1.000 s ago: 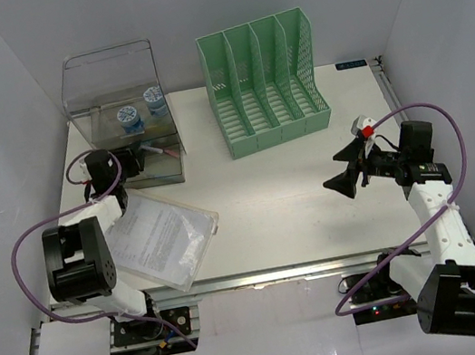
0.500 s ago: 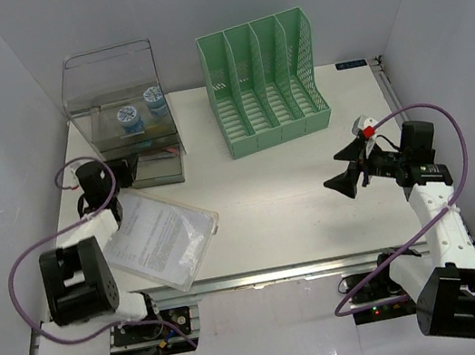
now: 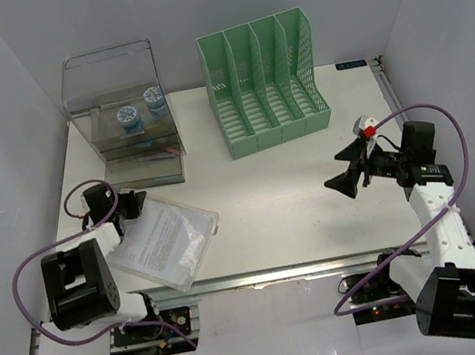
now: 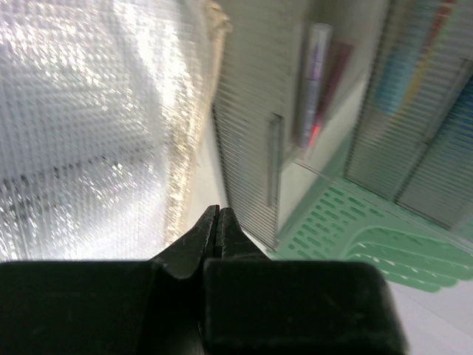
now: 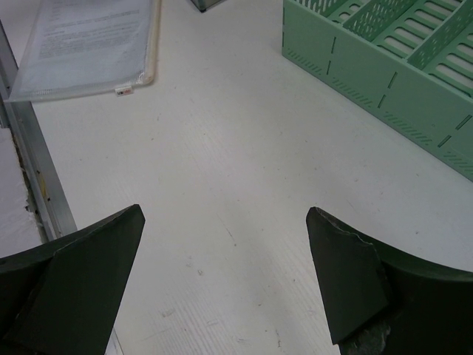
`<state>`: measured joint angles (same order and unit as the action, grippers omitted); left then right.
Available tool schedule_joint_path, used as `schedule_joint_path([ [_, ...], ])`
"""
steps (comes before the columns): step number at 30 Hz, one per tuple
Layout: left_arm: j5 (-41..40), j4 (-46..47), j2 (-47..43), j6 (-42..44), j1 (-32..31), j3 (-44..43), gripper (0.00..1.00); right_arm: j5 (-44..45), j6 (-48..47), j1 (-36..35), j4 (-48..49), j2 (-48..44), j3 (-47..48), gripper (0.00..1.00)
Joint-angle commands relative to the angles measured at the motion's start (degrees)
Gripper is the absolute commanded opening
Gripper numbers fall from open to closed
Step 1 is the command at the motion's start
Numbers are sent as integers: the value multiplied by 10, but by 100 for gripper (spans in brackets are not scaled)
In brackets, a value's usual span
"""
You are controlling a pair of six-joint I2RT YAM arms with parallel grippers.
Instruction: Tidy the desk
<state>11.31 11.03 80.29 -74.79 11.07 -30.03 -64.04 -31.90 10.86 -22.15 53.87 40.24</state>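
The desk is a wide white tabletop with a metal rail along its near edge. My left gripper hovers by the far left corner of a clear document pouch, its jaws pressed together with nothing between them. In the left wrist view the shut gripper points past the pouch's mesh toward the clear drawer box. My right gripper hangs open over bare desk at the right; the right wrist view shows this gripper with only tabletop between its fingers.
A clear drawer box holding tape rolls and pens stands at the back left. A green slotted file rack stands at the back centre, also visible as the rack ahead of the right gripper. White walls enclose three sides.
My left gripper has drawn back from the drawer box front toward the pouch and closed fully. The right arm has stayed still.
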Motion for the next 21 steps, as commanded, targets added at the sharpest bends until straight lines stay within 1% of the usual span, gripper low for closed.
schedule_joint_path([
  [1,7,-27,50,13,2,-56,6,-9,1,7,13,-1,-6,97],
  [10,64,41,188,2,2,-138,10,-5,0,7,13,10,-6,97],
  [13,89,75,231,-11,2,-172,16,0,-1,7,13,12,-5,97],
  [15,105,96,254,-19,2,-186,26,2,-3,7,13,12,-5,97],
  [18,113,104,272,-27,4,-211,38,4,-3,7,13,14,-4,97],
  [21,115,109,288,-32,4,-233,44,7,-3,7,13,16,-5,96],
])
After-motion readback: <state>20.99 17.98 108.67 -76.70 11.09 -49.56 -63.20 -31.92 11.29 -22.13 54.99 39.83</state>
